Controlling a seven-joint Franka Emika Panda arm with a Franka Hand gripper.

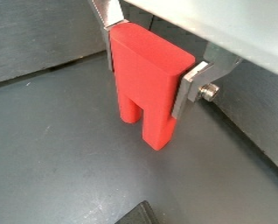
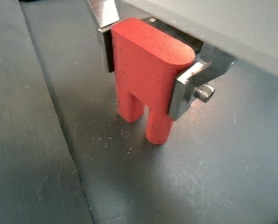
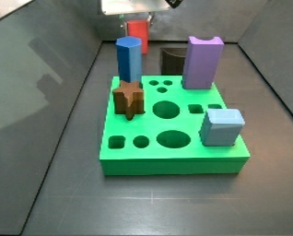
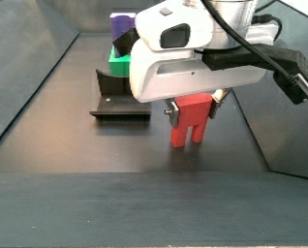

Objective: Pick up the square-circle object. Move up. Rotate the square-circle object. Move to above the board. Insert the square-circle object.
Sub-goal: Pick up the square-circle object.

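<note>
The square-circle object (image 1: 148, 79) is a bright red block with two short stubs pointing down at the dark floor. Both wrist views show it upright between the silver fingers (image 1: 191, 87), and my gripper (image 2: 145, 66) is shut on its upper body. In a side view the red block (image 4: 189, 121) hangs under the white gripper body (image 4: 193, 102), stubs at or just above the floor; I cannot tell if they touch. The green board (image 3: 174, 129) fills the middle of a side view, with the gripper (image 3: 138, 28) and red block (image 3: 138, 29) far behind it. The board (image 4: 119, 56) is mostly hidden in the other side view.
On the board stand a blue column (image 3: 128, 60), a purple block (image 3: 205, 63), a brown star-shaped block (image 3: 128, 100) and a light-blue cube (image 3: 223, 127). The dark fixture (image 4: 118, 97) stands on the floor beside the gripper. Grey walls enclose the floor.
</note>
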